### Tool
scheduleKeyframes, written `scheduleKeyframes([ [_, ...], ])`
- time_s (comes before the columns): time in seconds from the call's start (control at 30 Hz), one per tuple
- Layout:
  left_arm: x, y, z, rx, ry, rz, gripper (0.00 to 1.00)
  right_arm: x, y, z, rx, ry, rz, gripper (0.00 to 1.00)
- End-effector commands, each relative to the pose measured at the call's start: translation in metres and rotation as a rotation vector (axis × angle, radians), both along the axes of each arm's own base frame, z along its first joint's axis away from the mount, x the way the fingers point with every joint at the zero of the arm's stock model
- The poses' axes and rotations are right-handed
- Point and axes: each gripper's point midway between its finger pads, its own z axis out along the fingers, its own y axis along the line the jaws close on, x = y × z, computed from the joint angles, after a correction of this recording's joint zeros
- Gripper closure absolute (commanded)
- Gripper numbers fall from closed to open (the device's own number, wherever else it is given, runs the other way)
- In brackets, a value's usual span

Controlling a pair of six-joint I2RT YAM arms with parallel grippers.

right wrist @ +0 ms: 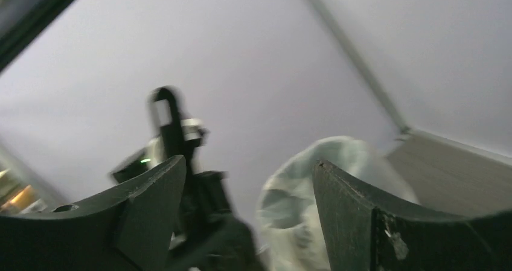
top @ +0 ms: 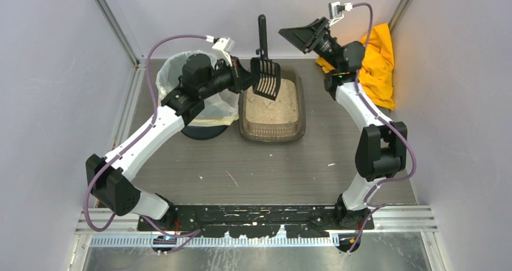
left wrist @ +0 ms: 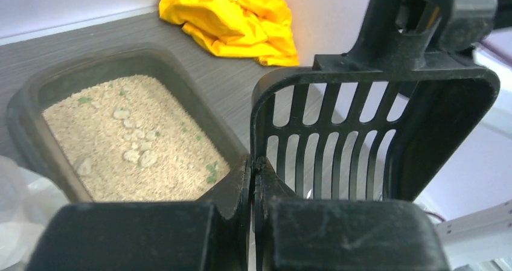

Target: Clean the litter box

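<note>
The litter box [top: 273, 133], a brown-grey tray of beige granules, sits at the back middle of the table. In the left wrist view [left wrist: 181, 84] its sand holds pale clumps [left wrist: 137, 155] and green specks. My left gripper [top: 252, 78] is shut on the side rim of the black slotted scoop [top: 266, 78], holding it empty above the tray's far left part with its handle pointing up. The wrist view shows the gripper [left wrist: 254, 167] pinching the scoop [left wrist: 362, 132]. My right gripper [top: 297, 37] is open and empty, raised near the back wall; it also shows in its wrist view [right wrist: 247, 162].
A round bin with a white bag liner [top: 194, 90] stands just left of the tray, blurred in the right wrist view [right wrist: 329, 204]. A crumpled yellow cloth [top: 378, 63] lies at the back right corner, and shows in the left wrist view [left wrist: 232, 17]. Small crumbs dot the grey tabletop [top: 272, 174].
</note>
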Motion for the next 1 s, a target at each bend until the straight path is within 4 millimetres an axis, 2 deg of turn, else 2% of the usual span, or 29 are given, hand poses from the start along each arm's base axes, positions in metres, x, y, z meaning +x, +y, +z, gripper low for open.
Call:
scheduleKeyframes([
  [0.0, -0.023, 0.019, 0.019, 0.180, -0.112, -0.074, 1.00, 0.025, -0.027, -0.018, -0.307, 0.003, -0.366, 0.19],
  [0.1, -0.030, 0.019, 0.009, 0.254, -0.148, -0.145, 1.00, 0.040, -0.056, -0.078, -0.690, 0.160, -0.634, 0.19],
  [0.17, -0.034, 0.017, 0.002, 0.291, -0.175, -0.192, 1.00, 0.038, -0.088, -0.101, -0.813, 0.239, -0.764, 0.19],
  [0.23, -0.035, 0.013, -0.007, 0.321, -0.232, -0.244, 1.00, 0.034, -0.119, -0.111, -0.812, 0.290, -0.885, 0.20],
  [0.3, -0.030, 0.012, -0.019, 0.361, -0.259, -0.266, 1.00, 0.022, -0.134, -0.116, -0.789, 0.311, -0.938, 0.19],
  [0.33, -0.024, 0.010, -0.026, 0.391, -0.261, -0.270, 1.00, 0.017, -0.140, -0.121, -0.788, 0.338, -0.964, 0.14],
  [0.37, -0.017, 0.009, -0.033, 0.425, -0.261, -0.275, 1.00, 0.011, -0.146, -0.127, -0.792, 0.381, -0.986, 0.04],
  [0.43, -0.005, 0.007, -0.045, 0.480, -0.257, -0.273, 1.00, 0.005, -0.175, -0.148, -0.789, 0.567, -1.116, 0.00],
  [0.5, 0.003, 0.004, -0.058, 0.506, -0.242, -0.273, 1.00, -0.001, -0.185, -0.174, -0.845, 0.678, -1.119, 0.01],
  [0.53, 0.004, 0.001, -0.062, 0.504, -0.233, -0.278, 1.00, -0.004, -0.183, -0.183, -0.862, 0.707, -1.095, 0.04],
  [0.6, 0.003, -0.005, -0.064, 0.474, -0.243, -0.289, 1.00, -0.010, -0.164, -0.190, -0.825, 0.705, -0.987, 0.07],
  [0.67, 0.002, -0.007, -0.065, 0.466, -0.250, -0.286, 1.00, -0.019, -0.145, -0.175, -0.725, 0.637, -0.901, 0.11],
  [0.73, 0.002, -0.003, -0.067, 0.488, -0.259, -0.275, 1.00, -0.029, -0.140, -0.163, -0.658, 0.619, -0.883, 0.14],
  [0.87, 0.010, 0.007, -0.074, 0.560, -0.286, -0.226, 1.00, -0.059, -0.115, -0.145, -0.641, 0.516, -0.723, 0.13],
  [0.97, 0.015, 0.010, -0.083, 0.606, -0.313, -0.191, 1.00, -0.081, -0.093, -0.127, -0.565, 0.424, -0.590, 0.15],
])
